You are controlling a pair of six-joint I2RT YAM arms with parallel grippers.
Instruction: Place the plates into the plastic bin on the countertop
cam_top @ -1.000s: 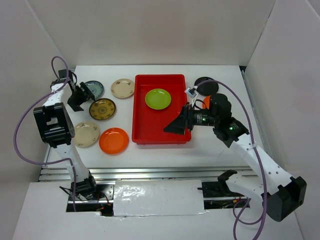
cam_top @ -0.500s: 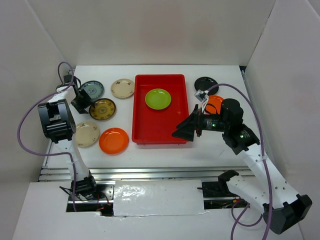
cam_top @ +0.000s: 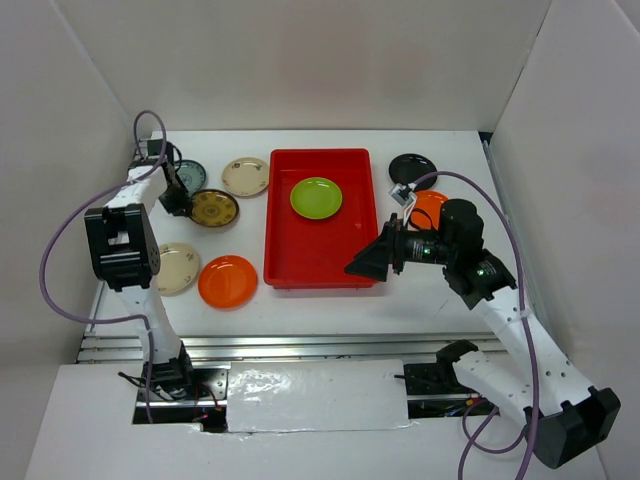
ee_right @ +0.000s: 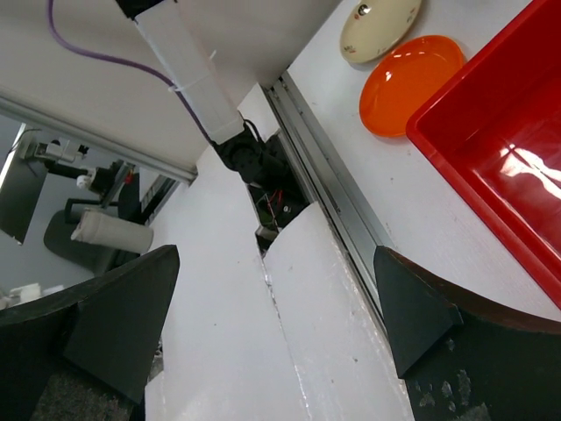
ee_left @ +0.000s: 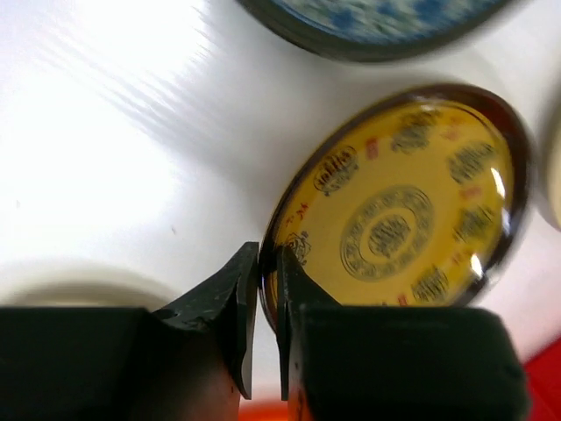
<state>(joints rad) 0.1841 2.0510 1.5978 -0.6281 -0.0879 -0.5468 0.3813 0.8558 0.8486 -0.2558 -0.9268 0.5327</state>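
My left gripper (cam_top: 180, 200) (ee_left: 268, 285) is shut on the left rim of the dark brown plate with gold pattern (cam_top: 214, 208) (ee_left: 399, 224), on the countertop (cam_top: 330, 300) left of the red plastic bin (cam_top: 277, 250). A lime green plate (cam_top: 316, 197) lies inside the bin. Around it lie a teal-blue plate (cam_top: 190, 175) (ee_left: 386, 17), two cream plates (cam_top: 246, 176) (cam_top: 176, 268), an orange plate (cam_top: 227, 281) (ee_right: 412, 74), a black plate (cam_top: 412, 167) and a second orange plate (cam_top: 432, 206), half hidden by my right arm. My right gripper (cam_top: 368, 260) (ee_right: 276, 303) hangs open and empty by the bin's near right corner.
White walls close in the countertop on three sides. A metal rail (cam_top: 300, 345) runs along its near edge. The purple cable (cam_top: 60, 260) loops beside the left arm. In the right wrist view the bin's red wall (ee_right: 491, 140) fills the upper right.
My left gripper has moved in from the left and closed on the dark brown plate's rim, nudging it slightly. The right arm has shifted slightly to the right, still by the bin.
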